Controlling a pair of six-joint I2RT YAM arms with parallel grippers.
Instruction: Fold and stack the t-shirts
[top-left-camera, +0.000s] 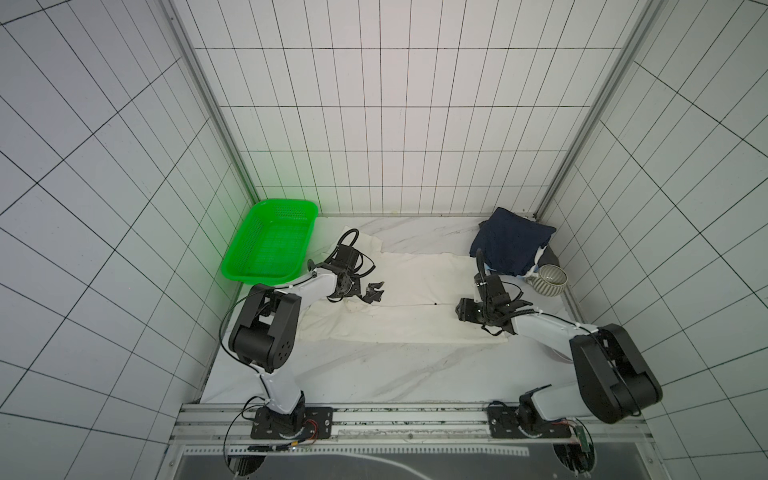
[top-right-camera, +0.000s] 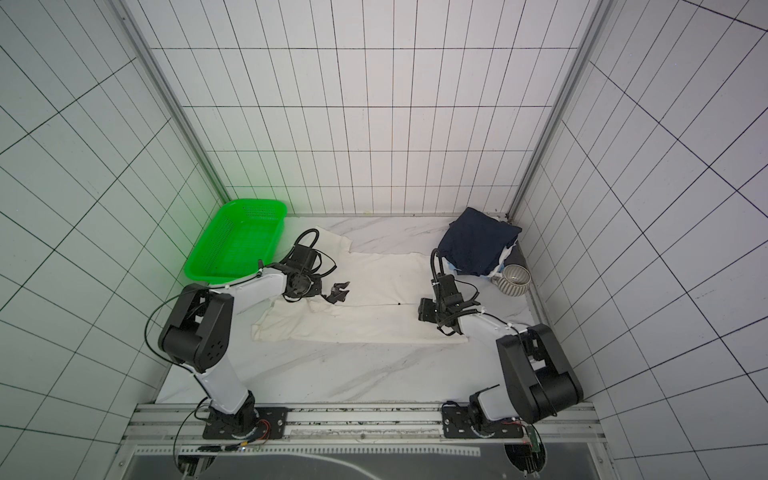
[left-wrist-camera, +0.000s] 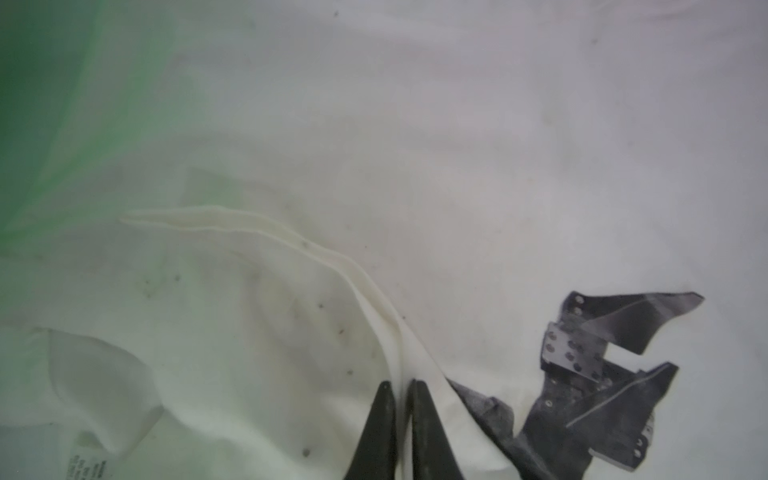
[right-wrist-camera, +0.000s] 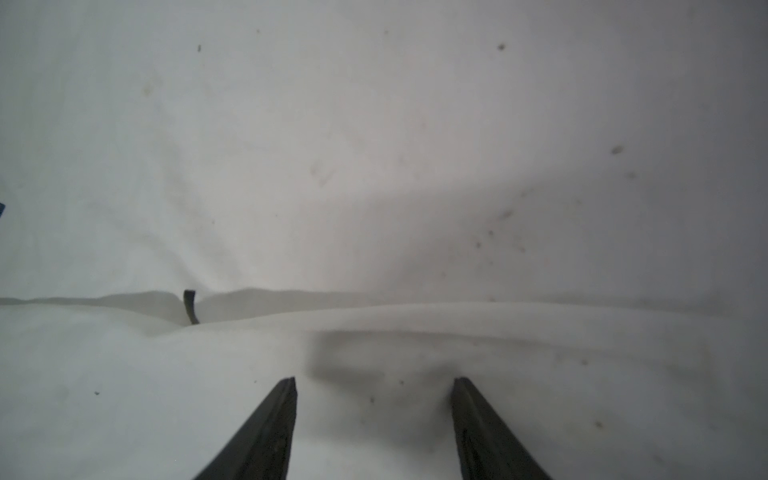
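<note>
Folding step: the large cream-white cloth t-shirt (top-left-camera: 415, 286) lies spread mid-frame in both top views. The left jaws are closed on its raised crease. The right jaws stand part-open and empty over the cloth, so they likely must grip next.

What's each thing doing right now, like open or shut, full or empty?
Cream shirt: spread out, partly folded.
Navy shirt: folded.
Basket: empty.
Bowl: empty.
Left gripper: jaws shut on cream shirt.
Right gripper: jaws open over cream shirt.
</note>
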